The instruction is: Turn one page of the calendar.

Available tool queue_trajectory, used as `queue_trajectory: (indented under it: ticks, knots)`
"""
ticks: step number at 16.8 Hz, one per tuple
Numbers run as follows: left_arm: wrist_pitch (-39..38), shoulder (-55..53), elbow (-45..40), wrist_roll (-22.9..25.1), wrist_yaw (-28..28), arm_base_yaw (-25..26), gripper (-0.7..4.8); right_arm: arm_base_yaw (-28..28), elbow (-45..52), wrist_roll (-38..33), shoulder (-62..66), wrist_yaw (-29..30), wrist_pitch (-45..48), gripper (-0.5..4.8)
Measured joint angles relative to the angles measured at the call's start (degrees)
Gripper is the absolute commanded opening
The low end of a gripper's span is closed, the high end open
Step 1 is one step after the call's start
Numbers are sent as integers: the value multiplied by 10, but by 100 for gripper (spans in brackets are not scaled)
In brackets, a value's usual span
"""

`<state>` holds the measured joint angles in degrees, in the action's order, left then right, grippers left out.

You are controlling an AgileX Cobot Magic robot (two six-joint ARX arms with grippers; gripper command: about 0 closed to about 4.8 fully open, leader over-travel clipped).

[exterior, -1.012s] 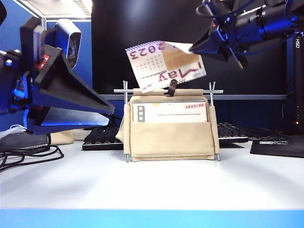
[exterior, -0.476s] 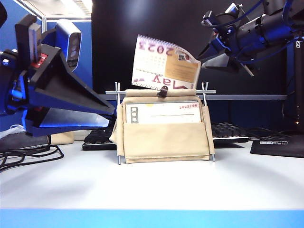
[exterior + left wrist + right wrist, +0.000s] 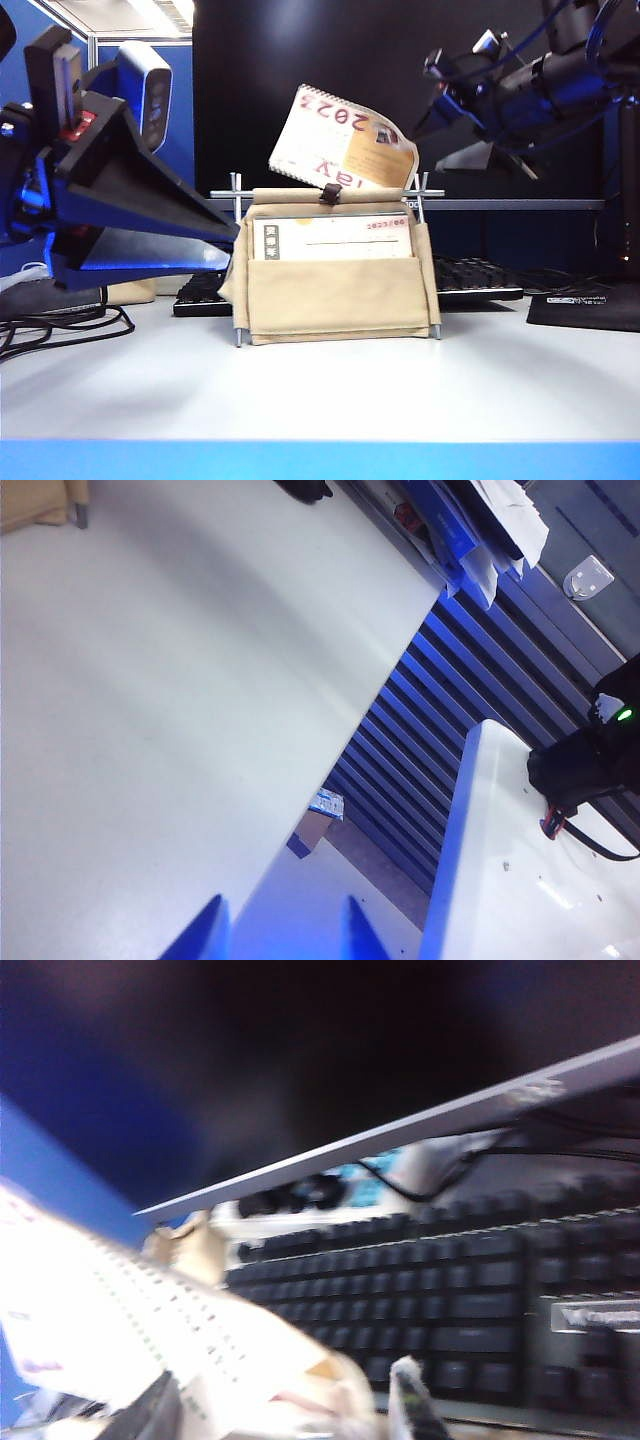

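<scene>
A beige calendar (image 3: 335, 300) holds a white page (image 3: 345, 150) with red print before a black keyboard (image 3: 470, 1290).

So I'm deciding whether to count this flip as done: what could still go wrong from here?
1. The page is curled and standing above the calendar, not lying flat behind it. With the right gripper open beside its edge, it may spring forward again.
2. The calendar is light on its thin frame; a snag on the page could drag or tip it.
3. The left gripper is open over the table, away from the calendar, so nothing steadies it.
</scene>
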<state>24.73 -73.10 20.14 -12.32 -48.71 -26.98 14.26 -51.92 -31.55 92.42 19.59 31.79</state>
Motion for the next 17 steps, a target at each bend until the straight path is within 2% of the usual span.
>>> queue_trajectory:
  ticks: [4,7,10,11,12,13,14,15,16,17]
  knots:
    - [-3,0,0,-2,-3,0,154,-3,-6,0,1,-1,73,276]
    - [-3,0,0,-1,-3,0,154,-3,-32,0,1,30,73,276]
    - [-3,0,0,-1,-2,0,154,-7,-64,1,1,30,73,264]
    - [-3,0,0,-1,-2,0,152,-7,-71,1,0,30,78,186]
    - [-3,0,0,-2,-2,0,130,-7,-69,1,-6,30,78,147]
    - [-3,0,0,-2,-3,0,33,-7,-64,2,-17,24,76,118]
    - [-4,0,0,-4,-14,0,-6,-7,-45,19,-51,3,72,84]
    - [-7,0,0,-8,-31,0,-6,-7,-22,49,-96,-19,64,77]
    - [-6,0,0,-7,-33,0,-6,-7,0,82,-136,-34,55,51]
    - [-1,6,0,-6,-22,0,-6,-7,36,128,-198,-44,28,48]
